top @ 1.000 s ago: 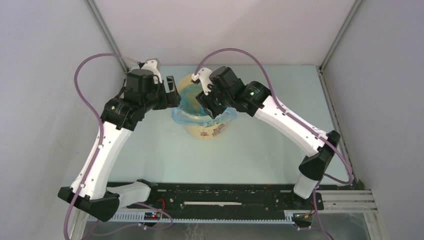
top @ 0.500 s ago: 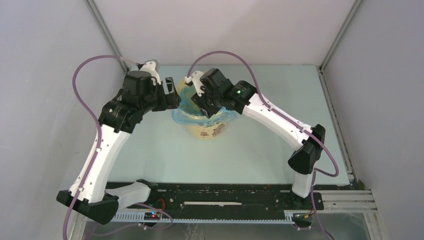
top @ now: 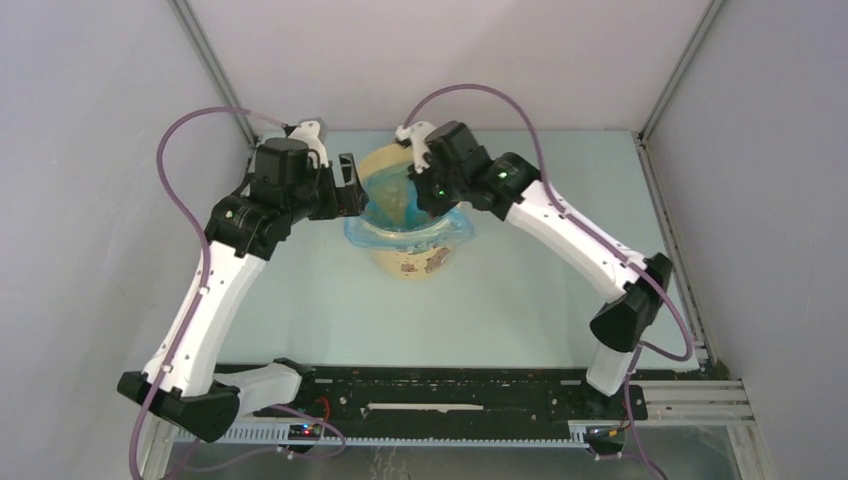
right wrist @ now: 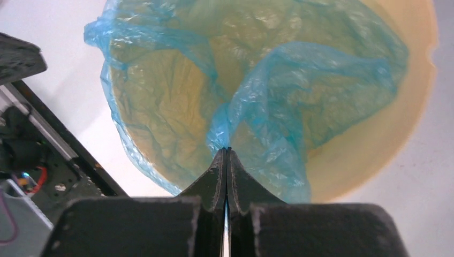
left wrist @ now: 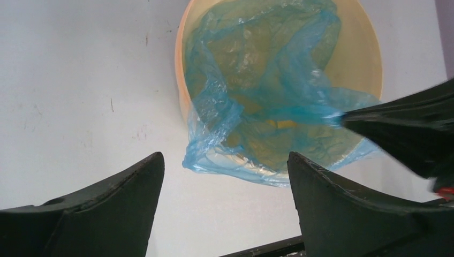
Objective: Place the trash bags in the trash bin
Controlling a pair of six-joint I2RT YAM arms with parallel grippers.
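I judge the bag (right wrist: 321, 91) light, limp, slippery film, best taken at a bunched fold, where my right gripper (right wrist: 226, 152) clamps its jaws; the left gripper (left wrist: 225, 160), jaws agape, hovers by the bin (left wrist: 369, 53).

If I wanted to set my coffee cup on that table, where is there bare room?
Bare table lies between the trash bin and the arm bases, and in the far right corner. The bin's rim is crowded: left gripper open beside it, right gripper pinching the blue trash bag over it.
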